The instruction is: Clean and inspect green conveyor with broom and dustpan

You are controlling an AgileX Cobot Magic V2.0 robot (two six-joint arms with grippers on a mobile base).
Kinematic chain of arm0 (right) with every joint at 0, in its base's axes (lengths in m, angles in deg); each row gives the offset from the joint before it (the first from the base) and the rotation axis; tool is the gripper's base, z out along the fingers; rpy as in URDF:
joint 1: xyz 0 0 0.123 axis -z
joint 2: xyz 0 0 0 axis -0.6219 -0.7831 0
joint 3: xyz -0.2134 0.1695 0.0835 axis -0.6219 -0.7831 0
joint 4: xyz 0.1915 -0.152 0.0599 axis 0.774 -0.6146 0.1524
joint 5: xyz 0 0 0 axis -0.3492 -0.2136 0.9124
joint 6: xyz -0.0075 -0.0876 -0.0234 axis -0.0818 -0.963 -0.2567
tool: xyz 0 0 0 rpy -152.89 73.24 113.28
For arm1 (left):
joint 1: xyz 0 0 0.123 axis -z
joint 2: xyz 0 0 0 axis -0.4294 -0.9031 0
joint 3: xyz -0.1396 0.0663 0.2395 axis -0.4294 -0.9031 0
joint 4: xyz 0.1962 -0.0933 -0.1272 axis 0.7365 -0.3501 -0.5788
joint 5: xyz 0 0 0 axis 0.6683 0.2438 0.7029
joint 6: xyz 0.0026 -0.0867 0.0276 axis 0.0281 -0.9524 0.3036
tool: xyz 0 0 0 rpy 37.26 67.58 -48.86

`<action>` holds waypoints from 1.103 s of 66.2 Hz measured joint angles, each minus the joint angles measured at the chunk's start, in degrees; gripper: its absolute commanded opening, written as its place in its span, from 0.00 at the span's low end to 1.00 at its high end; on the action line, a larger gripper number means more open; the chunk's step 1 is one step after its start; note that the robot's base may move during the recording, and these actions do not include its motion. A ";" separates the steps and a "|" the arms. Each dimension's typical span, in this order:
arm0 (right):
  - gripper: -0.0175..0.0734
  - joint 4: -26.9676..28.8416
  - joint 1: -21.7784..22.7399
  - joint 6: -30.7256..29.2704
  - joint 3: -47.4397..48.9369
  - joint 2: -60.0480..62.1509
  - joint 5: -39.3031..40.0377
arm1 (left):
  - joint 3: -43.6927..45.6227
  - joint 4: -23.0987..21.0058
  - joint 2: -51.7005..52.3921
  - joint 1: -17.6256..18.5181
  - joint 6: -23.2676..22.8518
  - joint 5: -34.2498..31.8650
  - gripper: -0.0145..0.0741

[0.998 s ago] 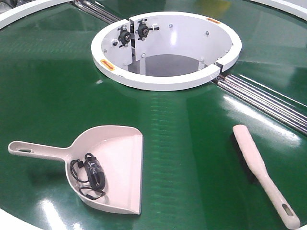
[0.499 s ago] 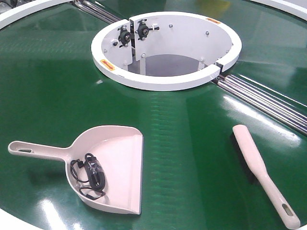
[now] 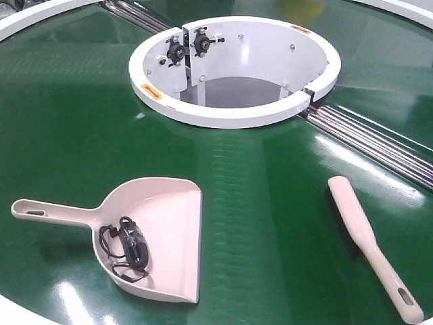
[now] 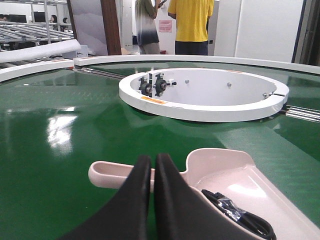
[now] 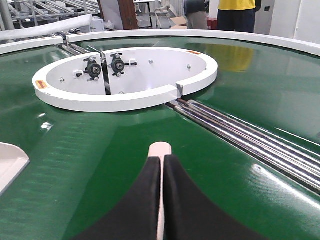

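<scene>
Fingers show in neither arm from the front camera: only the green conveyor (image 3: pixel 270 223) appears, with the dustpan (image 3: pixel 159 237) lying left, a black tangled cord (image 3: pixel 125 247) in its scoop, and the broom (image 3: pixel 369 244) lying well apart at right, handle toward the near rim.

From the left wrist, the left fingers (image 4: pixel 152 167) are pressed together, empty, hovering near the dustpan (image 4: pixel 240 180) handle. This view also reveals two bystanders (image 4: pixel 175 25) beyond the belt.

From the right wrist, the right fingers (image 5: pixel 161 165) are likewise closed on nothing, lined up over the broom (image 5: pixel 160 148), whose tip peeks out beyond them. The steel rollers (image 5: pixel 250 140) run close on the right.

Risk, as I judge it: descending with fingers closed would push the handles across the glossy belt instead of gripping them; tilting the dustpan could spill the cord back onto the conveyor.
</scene>
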State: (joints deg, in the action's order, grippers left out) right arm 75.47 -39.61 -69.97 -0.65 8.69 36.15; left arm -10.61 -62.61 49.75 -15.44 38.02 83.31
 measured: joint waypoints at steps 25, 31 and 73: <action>0.18 0.00 0.00 0.00 0.00 0.00 0.00 | 0.00 0.00 0.00 0.00 0.00 0.00 0.16; 0.18 -0.25 0.00 0.00 -0.08 0.00 0.69 | 0.00 0.00 0.00 0.00 0.00 0.00 0.16; 0.18 -11.91 0.05 10.35 -13.91 1.14 19.29 | 0.00 0.00 0.37 0.00 0.00 -0.02 0.16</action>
State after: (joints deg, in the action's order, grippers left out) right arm 63.56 -39.57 -59.62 -14.56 9.83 55.44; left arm -10.61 -62.61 50.12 -15.44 38.02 83.29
